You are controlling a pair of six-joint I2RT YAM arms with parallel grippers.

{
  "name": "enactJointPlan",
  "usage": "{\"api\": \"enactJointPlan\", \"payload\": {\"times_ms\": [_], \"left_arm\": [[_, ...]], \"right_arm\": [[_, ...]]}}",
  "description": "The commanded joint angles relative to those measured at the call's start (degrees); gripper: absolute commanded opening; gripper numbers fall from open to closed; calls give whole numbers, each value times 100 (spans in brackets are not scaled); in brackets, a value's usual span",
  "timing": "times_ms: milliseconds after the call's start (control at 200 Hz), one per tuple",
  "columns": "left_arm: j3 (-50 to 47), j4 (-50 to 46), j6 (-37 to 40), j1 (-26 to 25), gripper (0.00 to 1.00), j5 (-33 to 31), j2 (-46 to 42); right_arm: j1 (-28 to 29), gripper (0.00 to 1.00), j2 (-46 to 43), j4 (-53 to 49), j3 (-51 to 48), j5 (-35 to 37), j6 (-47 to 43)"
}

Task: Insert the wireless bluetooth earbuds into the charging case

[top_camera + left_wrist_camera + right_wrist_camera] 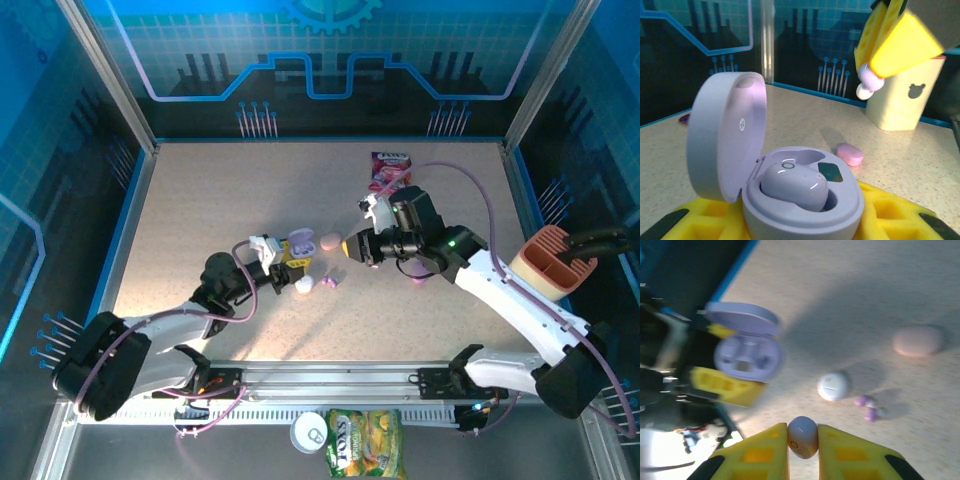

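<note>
My left gripper (285,257) is shut on the base of a lilac charging case (805,210), with yellow fingers (900,215) either side. The case's lid (722,135) stands open, and one lilac earbud (792,186) sits in a well. To its right, my right gripper (351,247) is shut on another lilac earbud (802,436), held above the table and apart from the case (747,354). In the left wrist view that earbud (867,80) hangs from the right gripper's fingers (900,42). Two small purple earbuds (867,407) lie loose on the table.
A closed white case (833,386) and a closed pink case (918,341) lie near the loose buds. A snack packet (390,168) lies at the back. A peach tub (553,262) stands at the right edge. A can and green bag (350,438) lie beyond the front rail.
</note>
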Motion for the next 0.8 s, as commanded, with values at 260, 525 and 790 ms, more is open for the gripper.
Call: {"api": "enactJointPlan", "payload": {"times_ms": [260, 525, 790], "left_arm": [[426, 560, 69, -252, 32, 993, 528], [423, 595, 51, -284, 32, 1194, 514], [376, 613, 24, -283, 32, 1082, 418]], "right_arm": [[256, 18, 341, 307, 275, -1276, -22], [293, 18, 610, 399, 367, -1178, -29], [266, 18, 801, 270, 390, -1053, -107]]}}
